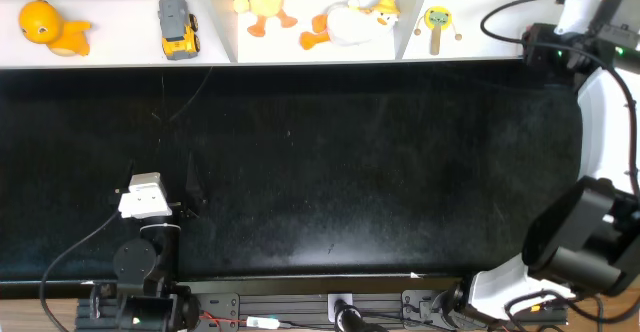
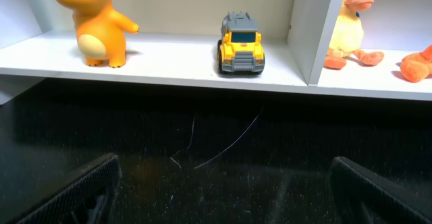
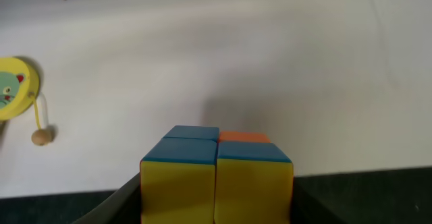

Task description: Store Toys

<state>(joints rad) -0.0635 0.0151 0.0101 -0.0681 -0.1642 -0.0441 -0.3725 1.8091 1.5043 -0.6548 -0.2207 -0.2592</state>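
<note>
right gripper [image 3: 216, 207] clamps one cube [image 3: 216, 173], left gripper [image 2: 223, 190] gapes; shelf [image 1: 120, 34] holds two plush ducks [image 1: 264, 2] [image 1: 350, 24], one truck [image 1: 178, 27].

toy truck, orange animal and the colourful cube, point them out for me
toy truck [image 2: 240, 45]: left wrist view, on its yellow hood
orange animal [image 2: 94, 21]: left wrist view, on its chest
cube [image 3: 216, 183]: right wrist view, on its yellow front face

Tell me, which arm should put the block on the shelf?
Right. The right end effector holds the block at the shelf, beside the rattle. The left end effector is open and empty, low over the table, back from the shelf.
</note>
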